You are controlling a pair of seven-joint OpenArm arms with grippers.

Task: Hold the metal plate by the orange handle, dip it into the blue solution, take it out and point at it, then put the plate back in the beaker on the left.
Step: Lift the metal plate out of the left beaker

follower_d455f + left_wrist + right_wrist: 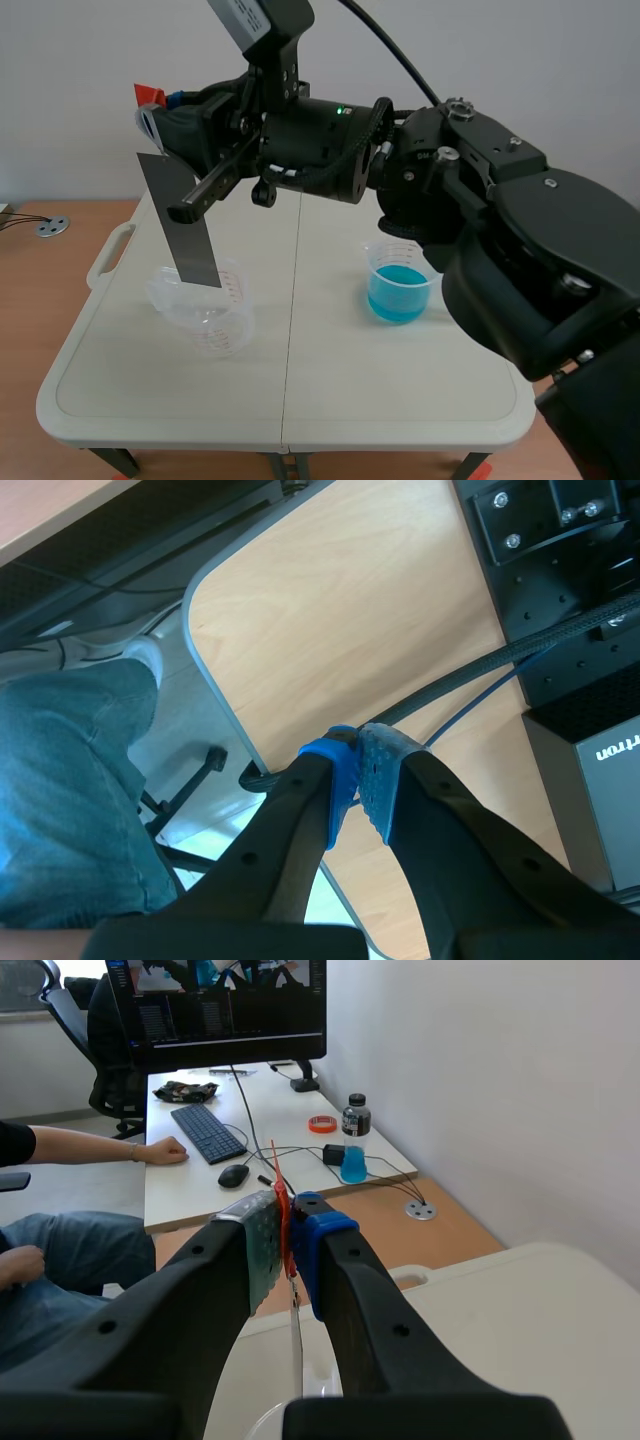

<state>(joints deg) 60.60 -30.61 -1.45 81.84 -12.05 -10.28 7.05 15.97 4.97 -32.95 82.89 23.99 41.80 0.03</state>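
Nearest the robot is the white table [300, 420]; on it stand two beakers well apart, an empty beaker [215, 330] on the left and a beaker of blue liquid [398, 295] to the right. The metal plate [180, 220] rises from the mouth of the empty beaker, its long axis close to upright with the top leaning left; whether its lower end is inside the rim or just above it I cannot tell. At its top is the orange handle [148, 96]; the right gripper [285, 1222], reaching across from the right, pinches that handle between its pads, so the plate hangs straight below the fingers. The blue liquid lies off to the right of the plate, so I judge a dip would need a lift, then a sideways carry. The left gripper [357, 780] is pressed together on nothing; it faces a wooden surface and a leg in jeans, away from the plate. Beyond the table, a desk [250, 1150].
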